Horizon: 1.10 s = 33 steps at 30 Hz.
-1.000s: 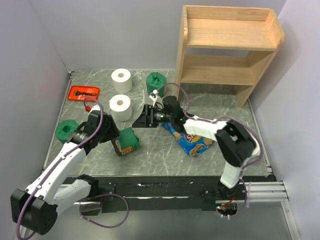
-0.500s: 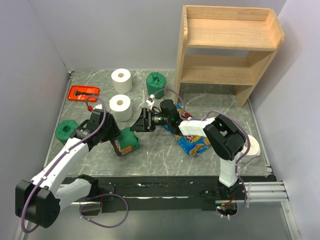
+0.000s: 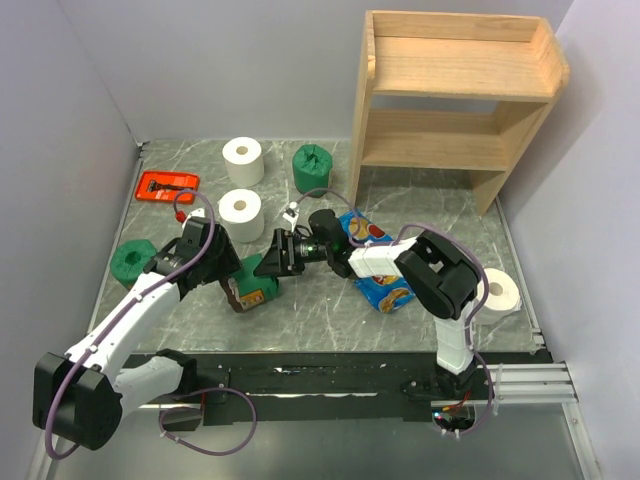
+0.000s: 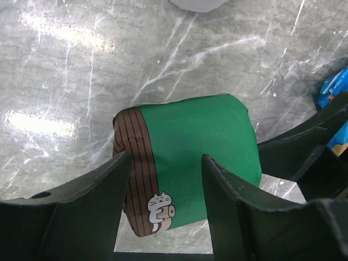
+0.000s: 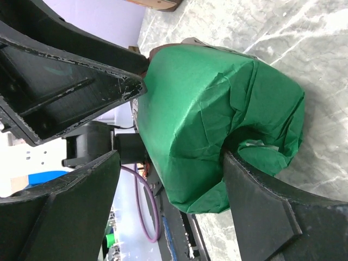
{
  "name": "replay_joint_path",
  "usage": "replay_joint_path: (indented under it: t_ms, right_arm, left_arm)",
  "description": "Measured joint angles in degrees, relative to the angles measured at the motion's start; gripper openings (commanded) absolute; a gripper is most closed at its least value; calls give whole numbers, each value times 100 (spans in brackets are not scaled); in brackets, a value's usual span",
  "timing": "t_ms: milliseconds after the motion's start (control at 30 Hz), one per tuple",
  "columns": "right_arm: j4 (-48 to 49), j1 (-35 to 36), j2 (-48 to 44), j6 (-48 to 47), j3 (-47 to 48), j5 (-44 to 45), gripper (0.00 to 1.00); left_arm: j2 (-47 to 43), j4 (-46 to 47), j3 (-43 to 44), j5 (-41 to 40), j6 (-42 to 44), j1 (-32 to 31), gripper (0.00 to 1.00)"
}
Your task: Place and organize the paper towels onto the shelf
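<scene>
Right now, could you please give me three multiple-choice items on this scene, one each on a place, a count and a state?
1. Where on the table is the red tool? A near right corner; B far left, by the wall; C dead centre.
2. How many white rolls are in view? A one; B three; C five.
3. The green roll in the left gripper is: A upright; B unwrapped; C on its side.

Answers:
1 B, it lies by the table's far left edge.
2 B, two stand at the back left and one at the near right.
3 C, its brown base faces sideways.
</scene>
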Motion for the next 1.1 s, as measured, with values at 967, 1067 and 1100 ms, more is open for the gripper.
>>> replay_joint_path:
  t_ms: [967, 1067, 1100]
  right_arm:
    - [2168, -31, 391, 1141, -824, -262, 36]
    - [2052, -46, 212, 999, -997, -212, 35]
    - [1888, -55, 63, 876, -1075, -160, 35]
  left_arm:
    - [101, 17, 20, 116, -83, 13, 63]
    - [162, -92, 225, 192, -61, 9, 78]
    - [214, -153, 358, 203, -35, 7, 84]
